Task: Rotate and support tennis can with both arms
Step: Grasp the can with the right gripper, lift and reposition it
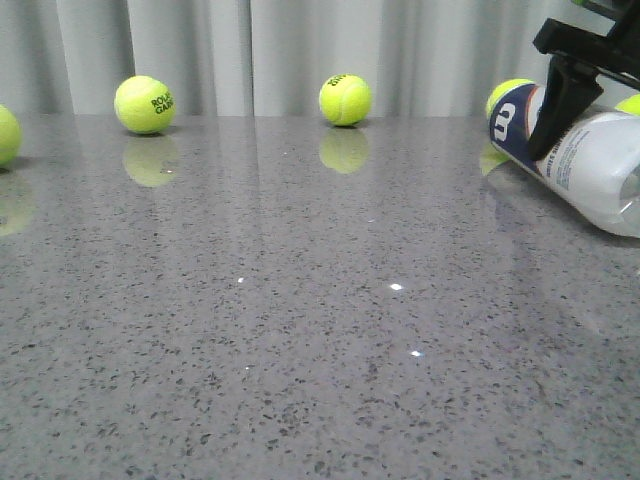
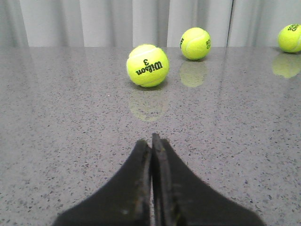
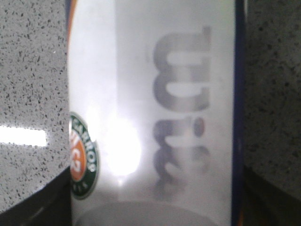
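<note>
The tennis can lies on its side on the grey table at the far right, its navy end with the white "W" pointing back-left. My right gripper comes down over it, with one black finger across the can's near side. In the right wrist view the can fills the space between my gripper's two fingers, which press against both its sides; the round green-orange emblem shows. My left gripper is shut and empty just above the table, out of the front view.
Yellow-green tennis balls sit along the back by the curtain, one at the left edge, and two behind the can. A Wilson 3 ball lies ahead of my left gripper.
</note>
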Controlling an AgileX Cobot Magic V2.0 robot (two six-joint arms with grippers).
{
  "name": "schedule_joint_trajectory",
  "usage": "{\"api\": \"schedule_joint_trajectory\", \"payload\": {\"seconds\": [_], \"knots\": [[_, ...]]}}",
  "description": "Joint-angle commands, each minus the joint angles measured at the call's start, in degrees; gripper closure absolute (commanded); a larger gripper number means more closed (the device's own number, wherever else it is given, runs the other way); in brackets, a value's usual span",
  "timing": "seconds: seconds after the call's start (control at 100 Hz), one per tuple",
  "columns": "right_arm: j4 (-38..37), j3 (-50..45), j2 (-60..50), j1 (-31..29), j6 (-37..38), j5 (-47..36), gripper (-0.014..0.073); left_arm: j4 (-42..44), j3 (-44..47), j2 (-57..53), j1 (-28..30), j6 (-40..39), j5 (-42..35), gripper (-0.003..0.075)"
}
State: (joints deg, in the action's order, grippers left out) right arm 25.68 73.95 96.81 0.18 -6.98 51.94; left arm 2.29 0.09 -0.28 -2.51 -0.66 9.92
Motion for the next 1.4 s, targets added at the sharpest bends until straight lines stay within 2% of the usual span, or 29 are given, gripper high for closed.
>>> {"api": "schedule_joint_trajectory", "payload": {"seconds": [0.0,0.08,0.35,0.49,0.58,0.71,0.94,1.06,1.3,1.39], "knots": [[0.16,2.45,-2.04,0.01,-1.79,-0.47,0.0317,-0.56,2.56,-1.65,-0.41,-0.68,-4.52,0.0738],[0.16,4.41,-2.04,0.61,-4.61,1.58,0.0384,-0.56,2.56,-1.65,-0.41,-0.68,-4.52,0.0738],[-1.07,13.91,-2.04,8.61,-21.13,7.64,0.0382,-0.56,2.56,-1.65,-0.41,-0.68,-4.52,0.0738],[-4.45,15.94,-2.04,15.14,-33.41,6.20,0.0382,-0.56,2.56,-1.65,-0.41,-0.68,-4.52,0.0739],[-6.56,15.94,-1.84,19.64,-44.07,5.80,0.0382,-0.56,2.56,-1.65,-0.41,-0.68,-4.52,0.0738],[-6.84,15.94,-0.83,23.48,-54.68,5.59,0.0382,-0.56,2.56,-1.65,-0.41,-0.68,-4.52,0.0738],[-8.33,15.94,2.17,24.48,-61.15,6.49,0.0375,-0.56,2.56,-1.65,-0.41,-0.68,-4.52,0.0739],[-8.84,15.94,3.34,24.48,-61.71,6.43,0.0285,-0.56,2.56,-1.65,-0.41,-0.68,-4.52,0.0738],[-8.84,15.94,4.46,24.48,-61.71,6.14,-0.0071,-0.56,2.56,-1.65,-0.41,-0.68,-4.52,0.0738],[-8.89,15.94,4.46,24.48,-61.71,5.24,-0.0050,-0.56,2.56,-1.65,-0.41,-0.68,-4.52,0.0739]]}}
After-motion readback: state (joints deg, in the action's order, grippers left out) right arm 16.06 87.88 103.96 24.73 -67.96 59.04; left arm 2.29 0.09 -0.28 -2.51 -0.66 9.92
